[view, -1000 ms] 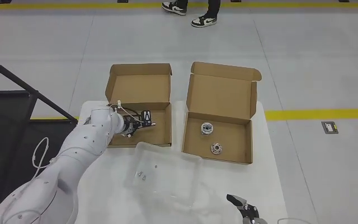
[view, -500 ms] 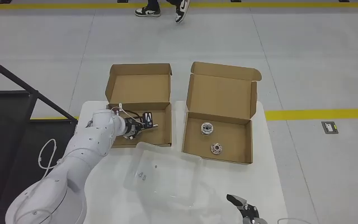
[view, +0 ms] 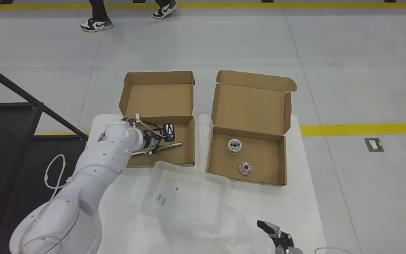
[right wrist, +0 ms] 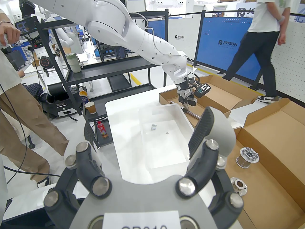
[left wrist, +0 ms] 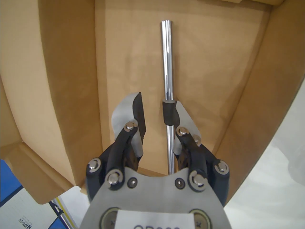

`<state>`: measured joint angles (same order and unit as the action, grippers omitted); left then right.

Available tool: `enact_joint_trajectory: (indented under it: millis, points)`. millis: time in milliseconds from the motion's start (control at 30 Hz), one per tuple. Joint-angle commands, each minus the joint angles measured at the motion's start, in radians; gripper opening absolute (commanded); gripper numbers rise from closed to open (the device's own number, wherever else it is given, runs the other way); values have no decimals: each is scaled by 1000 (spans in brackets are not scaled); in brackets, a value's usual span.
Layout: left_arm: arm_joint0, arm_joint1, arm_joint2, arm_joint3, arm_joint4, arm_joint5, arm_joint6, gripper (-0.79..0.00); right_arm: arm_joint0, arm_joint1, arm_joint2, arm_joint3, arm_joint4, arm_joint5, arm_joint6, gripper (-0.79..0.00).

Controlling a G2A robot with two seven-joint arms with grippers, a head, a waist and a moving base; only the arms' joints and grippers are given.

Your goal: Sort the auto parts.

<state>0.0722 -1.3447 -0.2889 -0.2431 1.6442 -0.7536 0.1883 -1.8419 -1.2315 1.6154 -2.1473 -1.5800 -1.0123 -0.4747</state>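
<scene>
Top view: two open cardboard boxes sit side by side at the back of the white counter (view: 298, 203), lids folded up away from the robot. The left box (view: 158, 98) holds one steel rod (view: 166, 147), lying flat on its floor near the front wall. The right box (view: 266, 168) holds two metal parts well apart from each other: a ribbed hub (view: 235, 145) and, nearer the front, a flange (view: 245, 168). In front of the boxes, just beside them, lies a clear tray (view: 190, 209) with two small screws (view: 160, 199) near its left end.

The left gripper (view: 152, 145) is above the left box, over the near end of the rod. In the left wrist view its fingers (left wrist: 139, 113) stand parted. The rod (left wrist: 166, 67) runs lengthwise along the box floor (left wrist: 119, 48) below one pad, with a clear gap to the other, so it is not clamped.

The right gripper (view: 277, 233) hangs at the counter's front edge, well apart from the boxes. In the right wrist view its fingers (right wrist: 205, 129) are spread wide with nothing between them, to the right of the tray (right wrist: 164, 144).

Beside the counter's left end stands a black rack (right wrist: 59, 32), and lower down next to it are a paper cup (right wrist: 91, 107) and a bottle (right wrist: 102, 129).
</scene>
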Motion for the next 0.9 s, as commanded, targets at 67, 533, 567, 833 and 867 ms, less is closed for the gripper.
enact_joint_trajectory:
  millis: [67, 533, 567, 833, 867]
  points:
    - [-25, 3, -11, -3, -6, -8, 58, -453, 0, 0, 0, 0, 0, 0, 0, 0]
    - [-73, 86, -2, -248, 98, -227, 395, -274, 0, 0, 0, 0, 0, 0, 0, 0]
    - [-72, 98, -2, -275, 109, -243, 406, -274, 0, 0, 0, 0, 0, 0, 0, 0]
    - [-20, 204, 53, -529, 135, -259, 356, -37, 0, 0, 0, 0, 0, 0, 0, 0]
    - [-16, 220, 68, -562, 124, -259, 335, 0, 0, 0, 0, 0, 0, 0, 0, 0]
